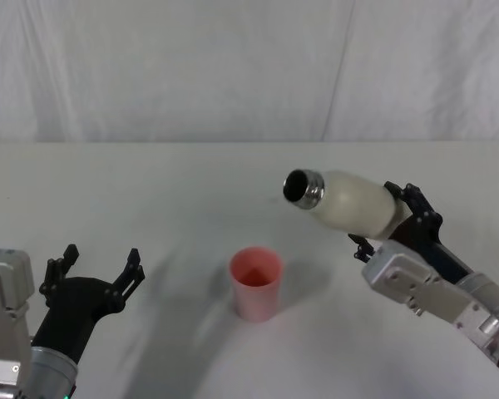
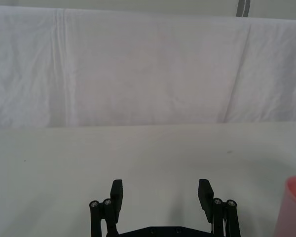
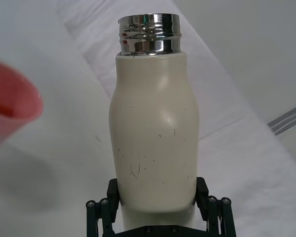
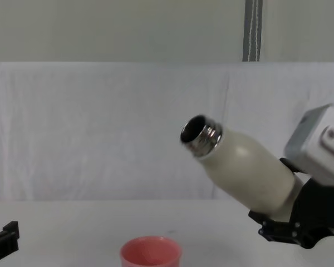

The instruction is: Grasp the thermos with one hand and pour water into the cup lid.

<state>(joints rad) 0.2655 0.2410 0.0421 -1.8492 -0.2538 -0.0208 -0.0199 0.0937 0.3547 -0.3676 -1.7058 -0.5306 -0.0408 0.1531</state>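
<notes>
My left claw (image 1: 100, 270) rests spread at the near left, the cup lid (image 1: 255, 283) stands mid-table, and beyond it my right claw (image 1: 388, 219) pinches the thermos's (image 1: 349, 202) base, neck tilted leftward above the cup.

Right gripper (image 1: 382, 220) clamped on base end of thermos (image 1: 349, 202), held off the table (image 1: 191, 183) and tilted, steel open neck pointing left and slightly up. Cup lid (image 1: 255, 283) upright on table, below and left of neck, apart from it. Left gripper (image 1: 98, 268) at lower left, fingers spread, holding nothing, well apart from cup lid.
</notes>
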